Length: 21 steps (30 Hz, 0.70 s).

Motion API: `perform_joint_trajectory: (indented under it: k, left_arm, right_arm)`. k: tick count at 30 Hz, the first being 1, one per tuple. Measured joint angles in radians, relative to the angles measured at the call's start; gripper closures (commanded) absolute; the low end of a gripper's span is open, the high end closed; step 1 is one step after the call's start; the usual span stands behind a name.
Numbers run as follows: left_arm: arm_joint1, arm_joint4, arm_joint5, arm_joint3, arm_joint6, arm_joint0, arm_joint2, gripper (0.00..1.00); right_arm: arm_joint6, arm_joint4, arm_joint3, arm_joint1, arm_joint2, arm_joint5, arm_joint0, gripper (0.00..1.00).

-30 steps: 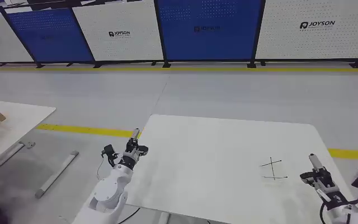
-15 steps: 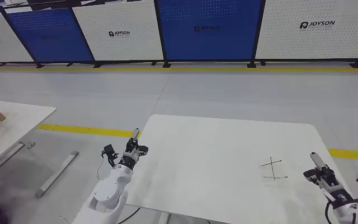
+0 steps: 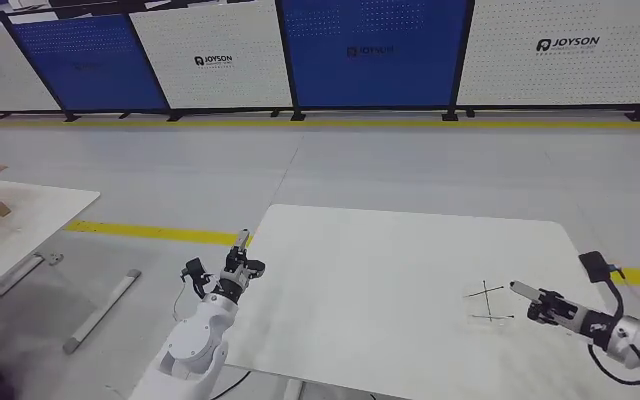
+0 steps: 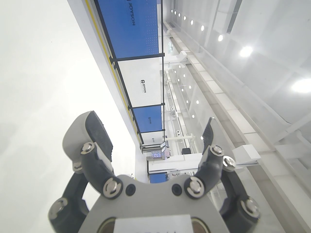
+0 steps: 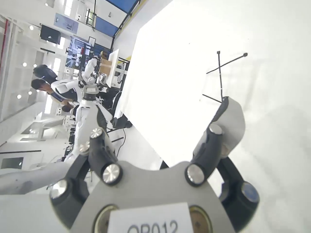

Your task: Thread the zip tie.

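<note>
1. The right gripper (image 3: 520, 291) had swung round within the last second. Earlier it stood at the right near corner of the table (image 3: 380, 260), pointing away from the robot. Now it lay low over the table and pointed sideways at the zip ties (image 3: 487, 303).
2. Its tip ended just beside the nearest tie. Whether it touched could not be told. In the right wrist view one of its fingers (image 5: 230, 115) covered the end of a strip.
3. Those fingers stood wide apart and held nothing.
4. The zip ties were three thin black strips lying flat on the right part of the table. One was laid across another, and the third lay at its end. None looked threaded.
5. The left gripper (image 3: 241, 243) had not moved. It hung at the table's left edge, well apart from the ties, with its fingers (image 4: 97, 132) wide and empty.
6. The swing looked like the approach for a first pick-up, with the grasp itself not yet made. A strip this thin and flat would probably need the fingers closing right down at the table surface.
7. The blue and white panels (image 3: 370, 70) behind the table each carried a small logo with a word. A white label (image 5: 148, 219) with dark print sat on the right wrist plate, cut off at the edge.
</note>
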Motion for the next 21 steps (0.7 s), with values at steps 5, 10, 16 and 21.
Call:
perform_joint_trajectory:
  k: [5,10,16,21]
  left_arm:
    - [0.0,0.0,0.0,0.0,0.0,0.0,0.0,0.0]
    - [0.0,0.0,0.0,0.0,0.0,0.0,0.0,0.0]
    - [0.0,0.0,0.0,0.0,0.0,0.0,0.0,0.0]
    - [0.0,0.0,0.0,0.0,0.0,0.0,0.0,0.0]
  right_arm:
    - [-0.015,0.001,-0.003,0.0,0.002,-0.002,-0.004,0.0]
    - [-0.015,0.001,-0.003,0.0,0.002,-0.002,-0.004,0.0]
    - [0.04,-0.006,-0.014,0.014,0.044,-0.051,0.004,0.0]
    - [0.212,-0.099,-0.009,0.04,0.071,-0.13,0.038,0.0]
